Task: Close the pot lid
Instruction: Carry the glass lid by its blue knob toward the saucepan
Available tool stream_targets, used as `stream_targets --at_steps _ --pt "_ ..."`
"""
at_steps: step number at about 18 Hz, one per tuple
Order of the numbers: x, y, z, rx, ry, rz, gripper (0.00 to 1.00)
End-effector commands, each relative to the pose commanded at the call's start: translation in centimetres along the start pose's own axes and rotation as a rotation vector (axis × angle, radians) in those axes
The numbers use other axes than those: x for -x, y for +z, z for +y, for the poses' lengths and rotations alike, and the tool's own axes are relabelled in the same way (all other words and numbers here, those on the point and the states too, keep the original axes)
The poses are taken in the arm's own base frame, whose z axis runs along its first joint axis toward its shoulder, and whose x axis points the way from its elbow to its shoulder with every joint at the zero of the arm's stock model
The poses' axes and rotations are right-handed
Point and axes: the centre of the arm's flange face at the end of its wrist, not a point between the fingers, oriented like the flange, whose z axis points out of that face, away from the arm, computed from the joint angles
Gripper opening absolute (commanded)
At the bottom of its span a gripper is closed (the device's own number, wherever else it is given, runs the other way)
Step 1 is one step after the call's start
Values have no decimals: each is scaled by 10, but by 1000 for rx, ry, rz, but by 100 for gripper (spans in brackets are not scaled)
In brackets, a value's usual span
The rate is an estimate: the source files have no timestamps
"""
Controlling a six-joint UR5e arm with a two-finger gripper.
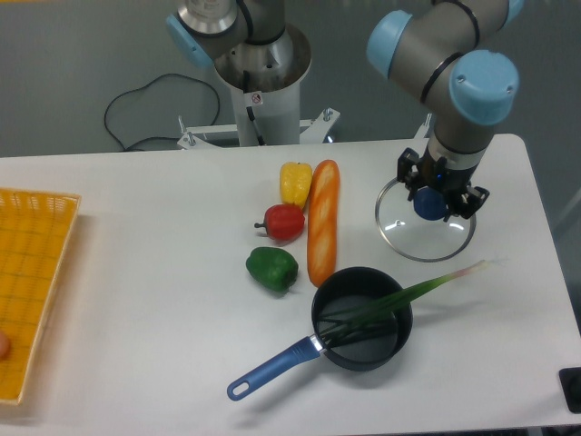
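My gripper (430,202) is shut on the blue knob of the pot lid (402,238), a clear glass disc with a metal rim hanging above the table, right of the bread. The pot (361,318) is black with a long blue handle (270,367) pointing to the lower left. It sits near the front edge, below and left of the lid. A green onion (408,294) lies across the pot's open top, its pale end sticking out to the right.
A long bread loaf (322,222) lies left of the lid, with yellow (295,182), red (284,222) and green (271,269) peppers beside it. A yellow basket (27,291) sits at the left edge. The arm's base (263,73) stands at the back.
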Motion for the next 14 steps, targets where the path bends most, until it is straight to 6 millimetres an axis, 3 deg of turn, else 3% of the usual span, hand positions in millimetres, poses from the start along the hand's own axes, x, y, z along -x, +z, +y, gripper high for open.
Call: stream_targets --at_steps 11,14 --pt "-9 6 -27 -1 -17 0 41" --pt "-9 7 -44 0 -9 -11 41"
